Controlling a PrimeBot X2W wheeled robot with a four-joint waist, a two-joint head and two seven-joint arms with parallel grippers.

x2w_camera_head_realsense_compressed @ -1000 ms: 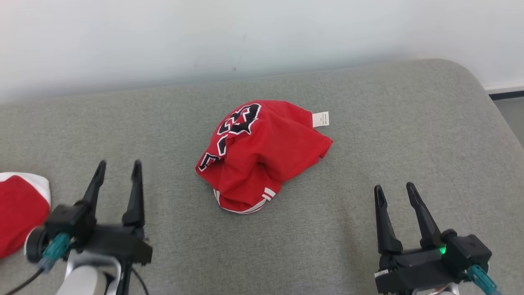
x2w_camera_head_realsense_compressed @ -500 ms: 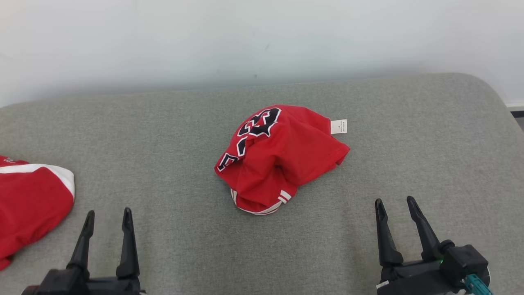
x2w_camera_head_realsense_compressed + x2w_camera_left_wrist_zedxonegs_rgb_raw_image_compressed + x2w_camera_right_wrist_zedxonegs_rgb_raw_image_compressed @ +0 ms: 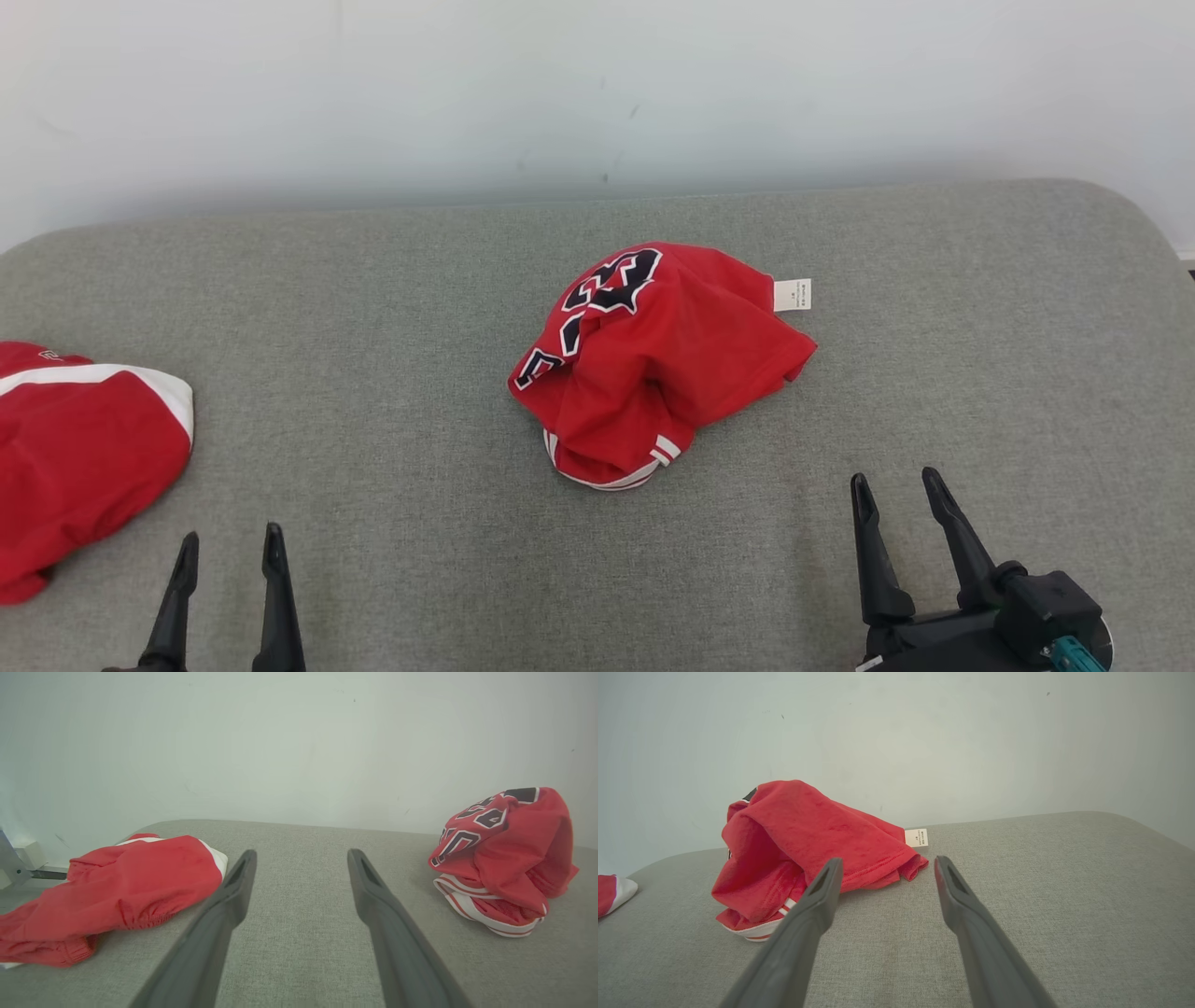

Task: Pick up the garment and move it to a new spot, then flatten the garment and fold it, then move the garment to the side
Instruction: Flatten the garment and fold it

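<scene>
A crumpled red garment [image 3: 653,359] with black-and-white numerals, white striped trim and a small white label lies bunched in the middle of the grey cushion [image 3: 373,317]. It also appears at the right of the left wrist view as garment [image 3: 502,858] and at the left of the right wrist view as garment [image 3: 803,844]. My left gripper [image 3: 229,546] stands open at the lower left, well short of the garment, with nothing between its fingers [image 3: 233,891]. My right gripper [image 3: 896,481] stands open at the lower right, also apart from it and empty.
A second red garment [image 3: 79,457] with a white band lies at the cushion's left edge, also in the left wrist view as red garment [image 3: 117,891]. A pale wall [image 3: 597,84] backs the cushion. The cushion's rounded corner [image 3: 1130,215] is at the far right.
The head camera has tilted and turned, so the whole scene sits lower and further right in the picture. Both grippers show lower in view; the garment has not moved on the cushion.
</scene>
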